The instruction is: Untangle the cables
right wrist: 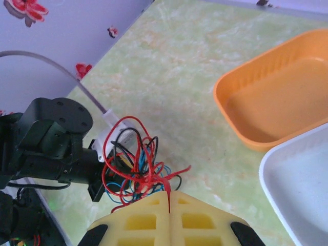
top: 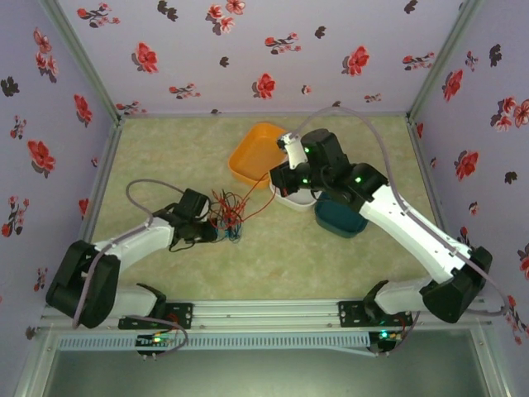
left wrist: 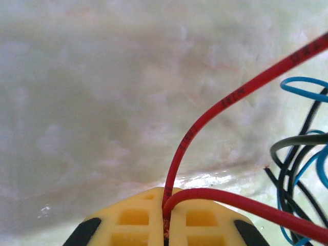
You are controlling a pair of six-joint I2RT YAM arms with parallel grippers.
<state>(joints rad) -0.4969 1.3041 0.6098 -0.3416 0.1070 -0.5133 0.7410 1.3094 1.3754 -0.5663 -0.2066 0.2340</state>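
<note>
The cables (top: 229,212) form a tangle of thin red, blue and black wires on the table between the two arms, also seen in the right wrist view as a bundle (right wrist: 136,164). My left gripper (top: 216,231) sits at the tangle's near left side. Its yellow jaws (left wrist: 166,197) are shut on a red cable (left wrist: 215,110), beside blue (left wrist: 302,87) and black (left wrist: 287,146) loops. My right gripper (top: 277,188) hangs above and right of the tangle. It (right wrist: 169,197) is shut on one red cable that runs taut down to the bundle.
An orange tray (top: 240,161) lies behind the tangle. A white tray (top: 289,203) and a teal container (top: 339,219) lie under the right arm. In the right wrist view the orange tray's rim (right wrist: 220,89) and the white tray's rim (right wrist: 269,169) are at right.
</note>
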